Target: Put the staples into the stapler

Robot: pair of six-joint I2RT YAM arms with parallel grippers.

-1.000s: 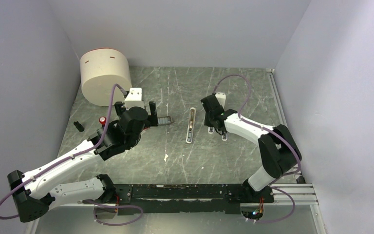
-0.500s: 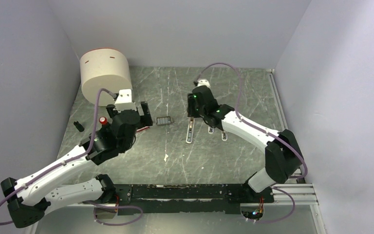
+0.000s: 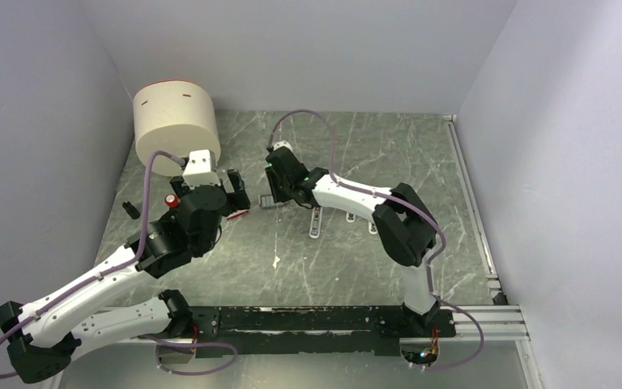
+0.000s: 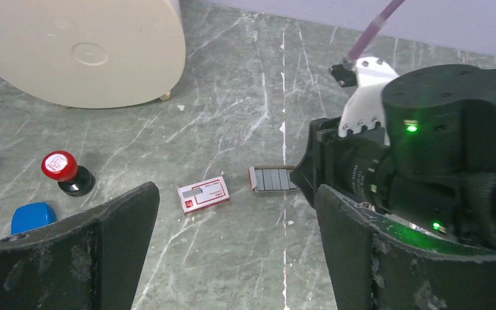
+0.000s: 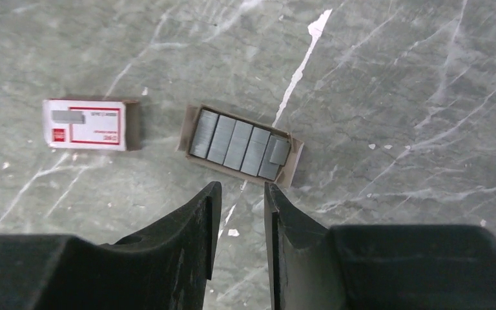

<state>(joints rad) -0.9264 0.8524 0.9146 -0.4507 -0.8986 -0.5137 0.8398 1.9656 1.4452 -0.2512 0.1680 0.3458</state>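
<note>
Top external view is showing the stapler (image 3: 315, 223) lying on the surface (image 3: 356, 267), apparently not loaded yet. Just beyond it, the right hand (image 5: 240, 187), slightly parted and empty, is hovering over the staples (image 5: 240, 143). Farther left, the left hand (image 4: 236, 206) is gaping wide.

Grey staples (image 5: 239, 143) in brown tray (image 5: 295, 160), red-and-white box (image 5: 85, 124), green-grey marbled table (image 5: 394, 77).

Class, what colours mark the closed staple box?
The small rectangular cardboard box is white with red; right wrist view.

Lab robot cell, plain walls (image 3: 308, 49), mounting rail (image 3: 308, 318)
</note>
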